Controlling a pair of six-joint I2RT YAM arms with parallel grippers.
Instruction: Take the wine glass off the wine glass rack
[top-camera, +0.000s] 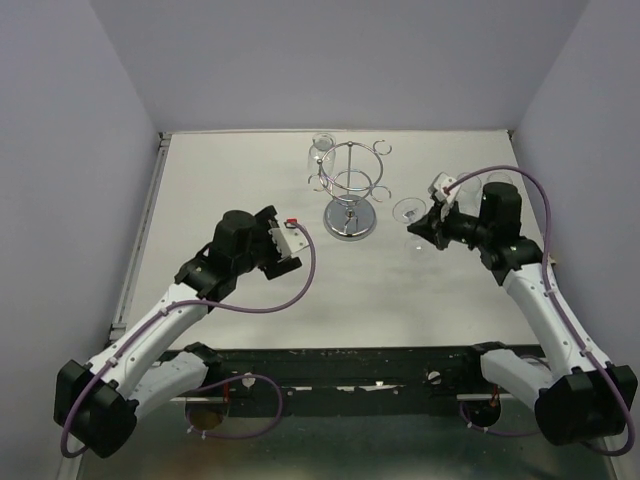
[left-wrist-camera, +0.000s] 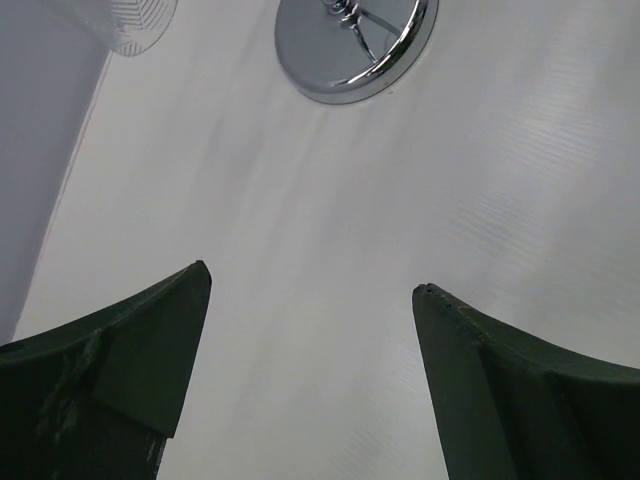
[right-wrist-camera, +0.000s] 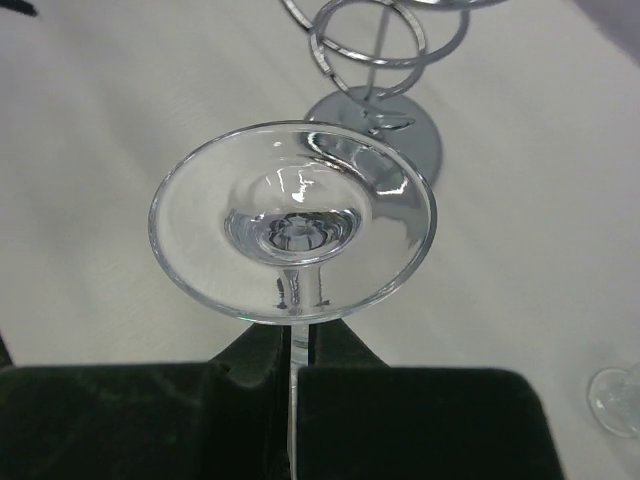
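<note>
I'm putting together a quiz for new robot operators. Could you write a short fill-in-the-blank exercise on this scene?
1. The right gripper is shut on the wine glass, gripping it by its ___.
2. The left gripper is ___ and holds nothing.
3. In the top view, the held glass is to the ___ of the rack.

Missing words: stem; open; right.
</note>
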